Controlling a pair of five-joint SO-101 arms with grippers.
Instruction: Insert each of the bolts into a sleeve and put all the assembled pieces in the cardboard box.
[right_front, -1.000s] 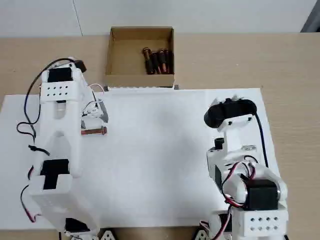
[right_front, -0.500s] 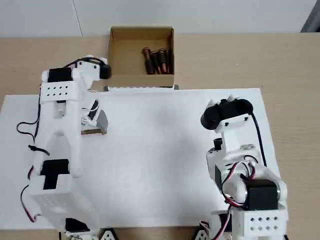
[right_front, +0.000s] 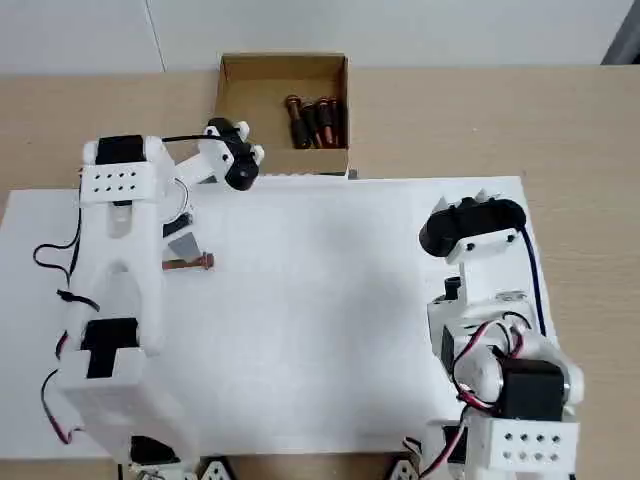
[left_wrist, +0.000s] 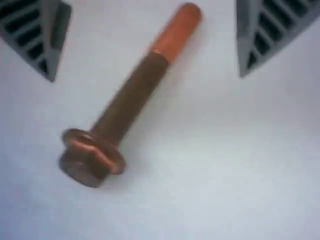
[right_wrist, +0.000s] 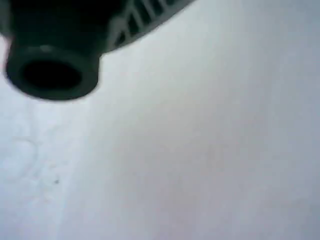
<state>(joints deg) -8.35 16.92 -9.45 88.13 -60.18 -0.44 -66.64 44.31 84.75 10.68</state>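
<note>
— One bolt (left_wrist: 131, 102) lies flat on the white sheet (right_front: 330, 330), between the widely spread fingers (left_wrist: 35, 30) of the left claw (left_wrist: 147, 74). Neither finger touches it.
— And the right claw (right_front: 470, 225)?
— It hangs over the sheet's right side, well apart from the bolt. Open or closed, I cannot tell.
— The cardboard box (right_front: 240, 110)?
— It sits toward the far side of the table (right_front: 450, 110), with several copper-coloured pieces (right_front: 313, 120) lying side by side near its right wall.
— Anything different from a second ago?
— The left arm's wrist has swung toward the box. The bolt lies where it was.
</note>
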